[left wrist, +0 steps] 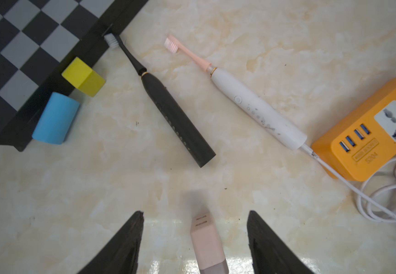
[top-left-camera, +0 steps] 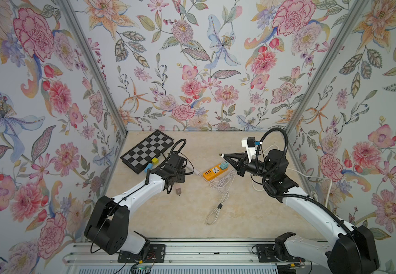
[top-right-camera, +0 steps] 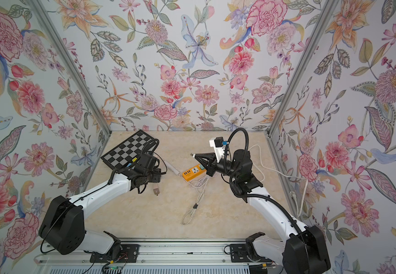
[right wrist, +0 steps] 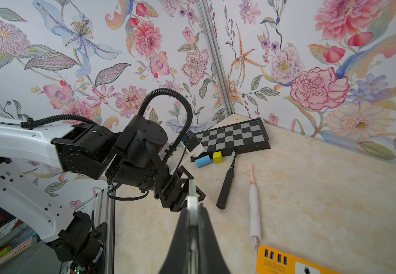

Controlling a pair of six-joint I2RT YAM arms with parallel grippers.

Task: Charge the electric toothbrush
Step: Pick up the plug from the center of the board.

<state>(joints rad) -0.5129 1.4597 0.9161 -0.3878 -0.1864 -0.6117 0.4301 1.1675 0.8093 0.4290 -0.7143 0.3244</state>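
- Beige tabletop point(top-left-camera: 239, 213), with flowery walls point(top-left-camera: 192, 71) all around.
- Done, I think: the white cable point(left wrist: 317, 158) looks pushed into the bottom end of the white toothbrush point(left wrist: 258, 111).
- Left to do: put the USB plug point(right wrist: 191, 189) into a blue hole point(left wrist: 354, 137) on the orange power strip point(left wrist: 367, 151).
- My right jaws point(top-left-camera: 225, 156) are pressed together, pinching the USB plug up in the air.
- My left jaws point(left wrist: 195, 212) are open above a small pink block point(left wrist: 207, 239), not touching it.
- In a top view the toothbrush point(top-right-camera: 173, 169) lies flat near the middle of the frame. My left jaws are at its lower left and my right jaws at its upper right. Neither touches it.
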